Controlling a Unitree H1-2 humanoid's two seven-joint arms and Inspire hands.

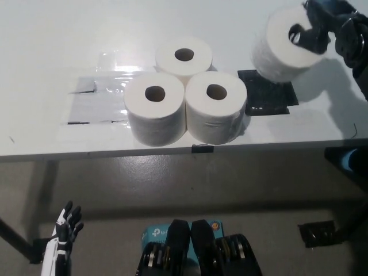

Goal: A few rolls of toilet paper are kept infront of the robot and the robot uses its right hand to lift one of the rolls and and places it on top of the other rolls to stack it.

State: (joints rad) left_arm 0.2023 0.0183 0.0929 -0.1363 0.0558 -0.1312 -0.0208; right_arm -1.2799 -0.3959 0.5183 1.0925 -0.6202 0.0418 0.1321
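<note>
Gripped the lifted roll (284, 46) upper right, right hand (322, 29) hooked through its core; probably light, squishy.

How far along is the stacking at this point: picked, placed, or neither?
Picked, not placed. The right hand holds the lifted roll in the air, clear of the black patch on the table. The three remaining rolls sit clustered with nothing on top. Left to do: carry it over them and set it down. The left hand rests below the table edge.
</note>
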